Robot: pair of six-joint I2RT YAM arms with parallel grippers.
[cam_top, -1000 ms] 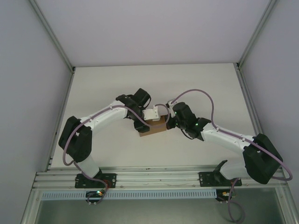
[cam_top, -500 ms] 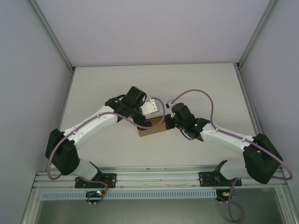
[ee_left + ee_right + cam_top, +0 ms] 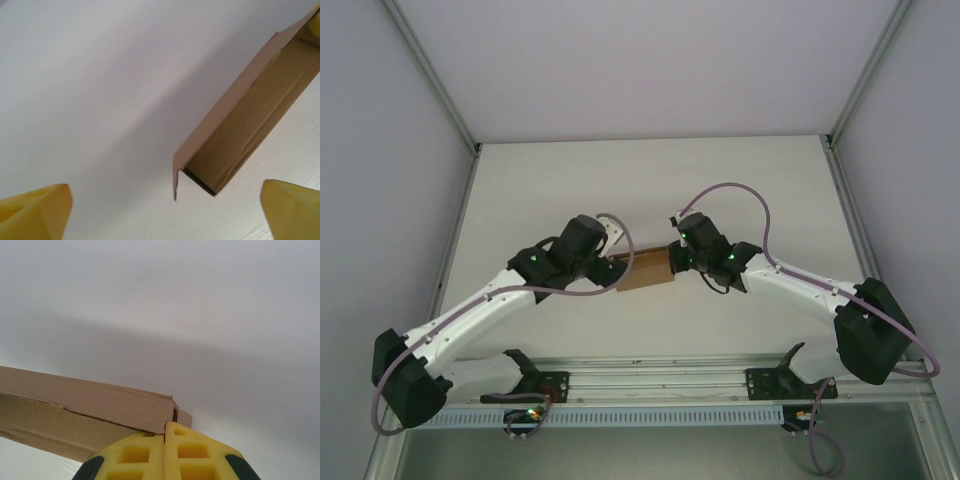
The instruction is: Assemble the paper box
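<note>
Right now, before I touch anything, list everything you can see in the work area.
paper box: one, plain brown cardboard, mid-table between the two grippers, one end open
table: one, white, under everything
walls: three, pale grey, at the back and both sides
rail: one, silver metal, along the near edge, carrying both arm bases
cables: two, purple, looped along the arms
arms: two, white with black joints, reaching in from left and right
left gripper: one, yellow fingers, open, just short of the box's open end
right gripper: one, yellow fingers, shut, seemingly pinching the box's right end
</note>
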